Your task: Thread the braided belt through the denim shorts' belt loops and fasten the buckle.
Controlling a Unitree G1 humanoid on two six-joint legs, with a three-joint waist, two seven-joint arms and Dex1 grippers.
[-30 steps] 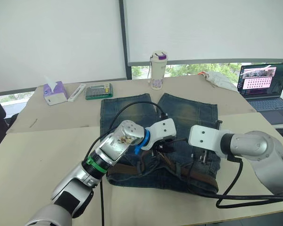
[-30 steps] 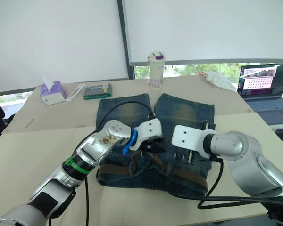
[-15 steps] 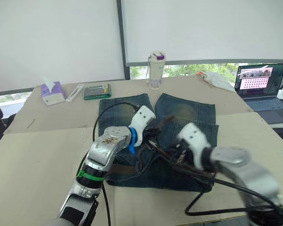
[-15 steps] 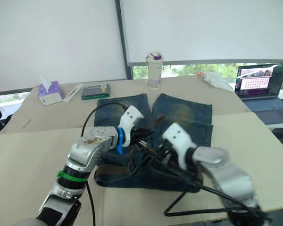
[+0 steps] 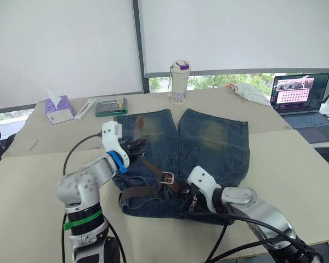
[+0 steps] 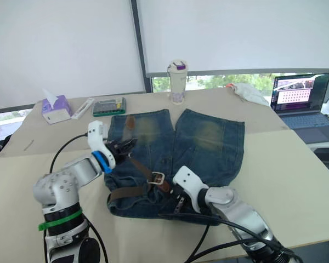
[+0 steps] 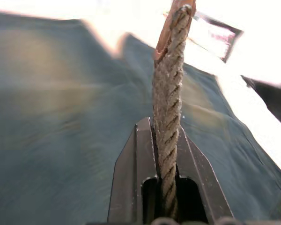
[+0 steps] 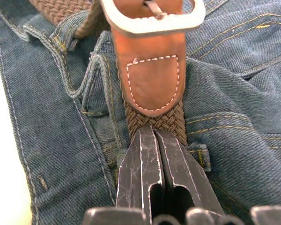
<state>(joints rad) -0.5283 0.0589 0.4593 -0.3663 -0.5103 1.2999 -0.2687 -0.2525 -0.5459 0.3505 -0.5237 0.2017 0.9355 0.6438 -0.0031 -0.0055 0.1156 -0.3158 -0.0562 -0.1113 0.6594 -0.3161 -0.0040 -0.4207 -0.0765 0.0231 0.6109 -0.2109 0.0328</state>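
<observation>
Left eye view: shorts (image 5: 208, 142) lie flat on the table (image 5: 296, 164), waistband toward the robot, legs pointing away to the window. The belt (image 5: 148, 167) runs along the waistband at the robot's left, then its free length slants up and left across the left leg to the left gripper (image 5: 132, 147); the reddish tip (image 5: 140, 125) points away from the robot. The buckle (image 5: 165, 177) sits on the belt near the middle of the waistband.

Left wrist view: fingers (image 7: 136, 173) clamped on the belt, the braid standing on edge between them.

Right wrist view: the right gripper (image 8: 154, 140) has its jaws together, tips touching the braid just below the leather tab behind the buckle; whether they pinch it I cannot tell. A belt loop (image 8: 91, 89) lies beside the tab.

Back of table: cup (image 5: 179, 82), tissue box (image 5: 55, 108), laptop (image 5: 299, 96) at the right.

Versus 1 s ago: left arm has swung out left, pulling the belt end with it; right gripper dropped nearer the waistband; buckle now uncovered.
</observation>
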